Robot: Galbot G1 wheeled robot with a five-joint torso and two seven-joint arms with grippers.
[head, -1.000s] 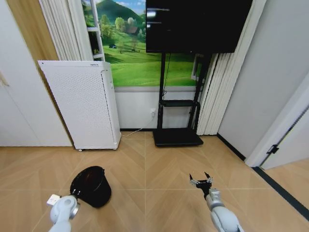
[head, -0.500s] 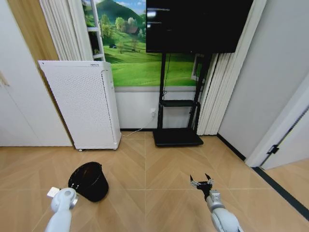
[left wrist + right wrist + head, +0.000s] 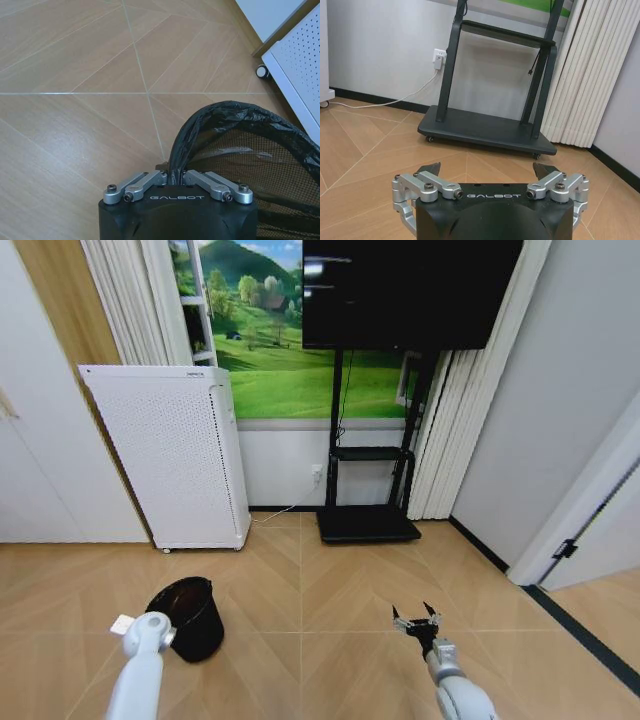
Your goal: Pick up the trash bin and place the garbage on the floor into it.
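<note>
The trash bin (image 3: 186, 617) is black mesh with a glossy black liner. The floor (image 3: 330, 590) is tan wood in a herringbone pattern. The air purifier (image 3: 170, 455) is white and perforated; the TV stand (image 3: 366, 490) is black.

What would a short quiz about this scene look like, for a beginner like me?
1. True or false: the left end effector is shut on the rim of the trash bin.
2. How do the right end effector's fingers stand? A) spread open, holding nothing B) closed on a bottle C) gripping the TV stand
3. Fill in: the trash bin is lined with a black ____.

Key
1. True: in the left wrist view its fingers pinch the lined rim.
2. A: they are spread apart above the wooden floor.
3. Bag: it folds over the mesh rim.
</note>
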